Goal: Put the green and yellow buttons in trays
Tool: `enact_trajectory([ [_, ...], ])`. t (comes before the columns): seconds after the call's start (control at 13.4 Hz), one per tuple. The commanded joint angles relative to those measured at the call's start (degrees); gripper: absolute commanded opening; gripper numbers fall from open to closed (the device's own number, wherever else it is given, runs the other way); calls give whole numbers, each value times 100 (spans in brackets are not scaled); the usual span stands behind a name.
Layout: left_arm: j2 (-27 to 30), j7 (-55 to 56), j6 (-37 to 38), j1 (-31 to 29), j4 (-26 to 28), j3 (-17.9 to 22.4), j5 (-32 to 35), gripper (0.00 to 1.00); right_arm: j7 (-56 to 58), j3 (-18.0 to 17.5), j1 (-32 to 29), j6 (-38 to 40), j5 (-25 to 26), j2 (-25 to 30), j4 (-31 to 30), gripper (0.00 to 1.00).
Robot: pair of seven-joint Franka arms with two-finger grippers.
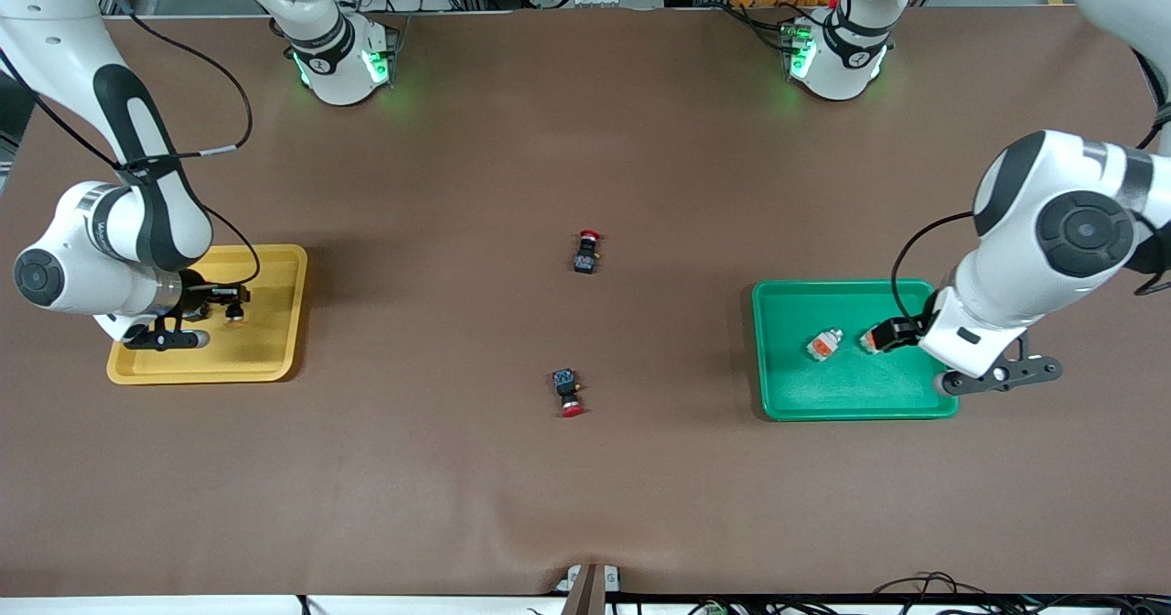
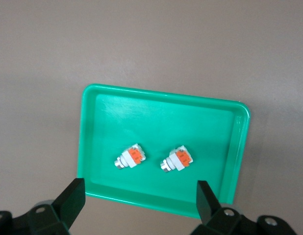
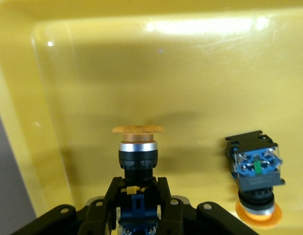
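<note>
- Over the glossy yellow tray (image 3: 53, 73), the right gripper (image 3: 138, 192) is clamped on a black-bodied button (image 3: 137, 152) with a flat orange-yellow cap and a metal collar; its lower body is hidden by the fingers
- Beside it, a second yellow-capped button (image 3: 255, 183) lies on its side in that tray
- Above the smooth green tray (image 2: 156, 107), the left gripper (image 2: 139, 198) hangs with fingers apart, holding nothing
- Two pale blocks with orange faces (image 2: 130, 156) (image 2: 176, 159) lie in it, near each other
- Two red-capped buttons (image 1: 586, 252) (image 1: 567, 390) lie on the brown mat (image 1: 585, 469), their details hard to make out

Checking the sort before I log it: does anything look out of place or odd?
Nothing stands out. Two pale buttons lie in the green tray; the yellow tray holds one yellow-capped button, another sits in the right gripper. Two red-capped buttons remain on the table.
</note>
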State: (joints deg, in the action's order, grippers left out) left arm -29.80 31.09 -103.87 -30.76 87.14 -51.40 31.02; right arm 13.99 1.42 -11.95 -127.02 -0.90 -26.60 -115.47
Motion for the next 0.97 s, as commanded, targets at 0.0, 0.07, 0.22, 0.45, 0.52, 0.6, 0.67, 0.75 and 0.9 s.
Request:
enact_trajectory([
  [0.0,-69,-506,577,88,-653,-54,-244,100,51,-106,-106,-165,72,-90,-81,3],
  [0.07,-70,-524,569,88,-690,-54,-376,100,51,-106,-89,-156,72,-91,-81,24],
  [0.22,27,-516,648,9,-690,-72,-430,100,51,-106,-132,-182,72,-152,-55,44],
  [0.45,212,-516,1428,0,-1057,-81,-448,100,51,-115,-133,-156,37,-179,-2,100],
  [0.52,229,-516,1613,-9,-1103,-98,-456,100,34,-115,-124,-112,11,-179,76,100],
  [0.6,351,-524,1659,-52,-1112,-90,-456,100,25,-133,-106,-95,-7,-179,155,100],
  [0.67,579,-542,1659,-140,-1095,-81,-569,100,16,-150,-45,-7,-15,-170,269,100],
  [0.75,755,-551,1659,-210,-1077,-81,-866,100,7,-203,16,167,-24,-144,453,100],
  [0.9,957,-560,1659,-579,-1068,-90,-1482,100,7,-378,69,780,-33,-82,1075,100],
])
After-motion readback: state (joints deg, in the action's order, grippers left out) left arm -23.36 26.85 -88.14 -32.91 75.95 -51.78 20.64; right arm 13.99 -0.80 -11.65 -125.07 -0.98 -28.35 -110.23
